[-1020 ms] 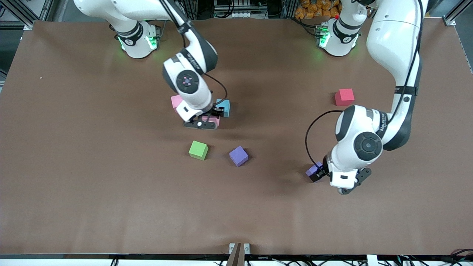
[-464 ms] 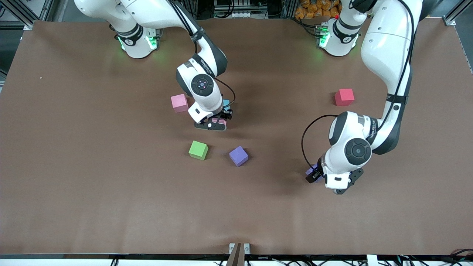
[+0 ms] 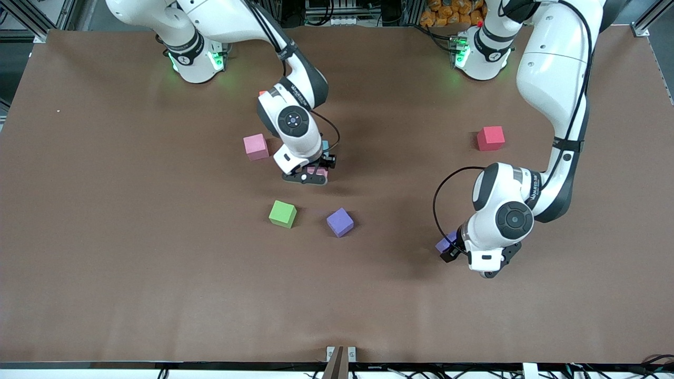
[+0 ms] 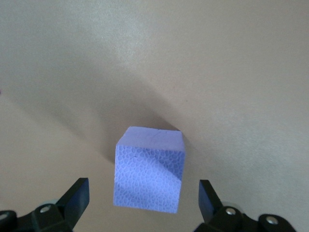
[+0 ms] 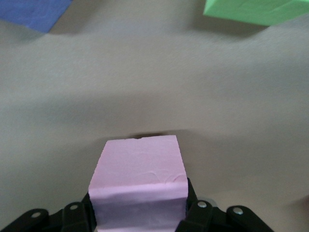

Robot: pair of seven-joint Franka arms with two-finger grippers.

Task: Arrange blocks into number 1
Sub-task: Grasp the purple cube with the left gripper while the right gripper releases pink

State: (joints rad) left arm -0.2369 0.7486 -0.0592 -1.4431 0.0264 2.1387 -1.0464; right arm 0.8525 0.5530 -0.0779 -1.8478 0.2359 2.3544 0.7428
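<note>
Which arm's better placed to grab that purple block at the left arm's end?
Left. The left gripper hangs open with its fingers either side of the purple block. The right gripper is occupied around a pink block.

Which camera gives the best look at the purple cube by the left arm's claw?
The left wrist view: the purple cube fills the frame between the left gripper's open fingers. The front view shows only a corner of it; the right wrist view misses it.

No legible text, label, brand or number on any block or the table.
</note>
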